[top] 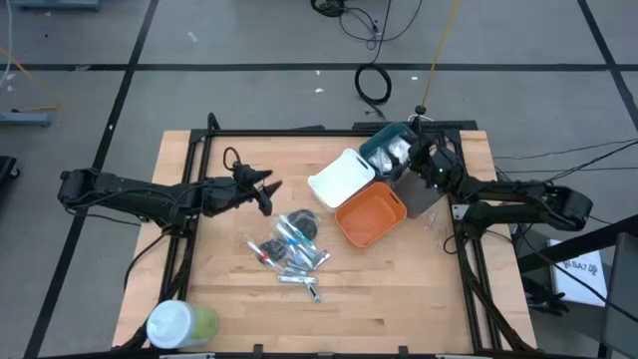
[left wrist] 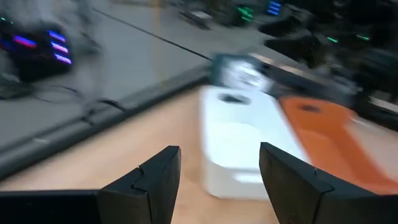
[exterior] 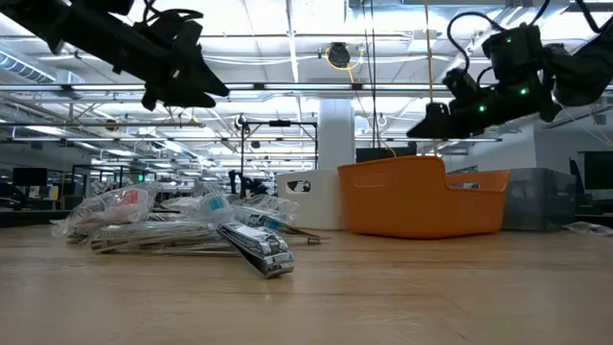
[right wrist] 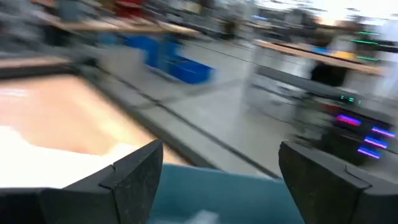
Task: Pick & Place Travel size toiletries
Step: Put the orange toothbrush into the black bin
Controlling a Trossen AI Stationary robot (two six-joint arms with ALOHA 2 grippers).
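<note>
Toiletries (top: 290,245) sit heaped mid-desk (top: 399,299), most sticks running diagonally from upper left to lower right. Bare wood lies below them. Left claw (top: 267,189), released, hangs upper left; right claw (top: 417,157), released, over the teal bin (top: 384,146).

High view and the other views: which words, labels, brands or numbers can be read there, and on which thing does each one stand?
Nothing can be read with certainty.
White sheet on the floor right of the table: dark print, too small to read.
Toiletries wrappers: print too small to read.
White bin: a dark mark, not readable.
Green-and-white cylinder: no text visible.
Both wrist views: too blurred for any text.
</note>
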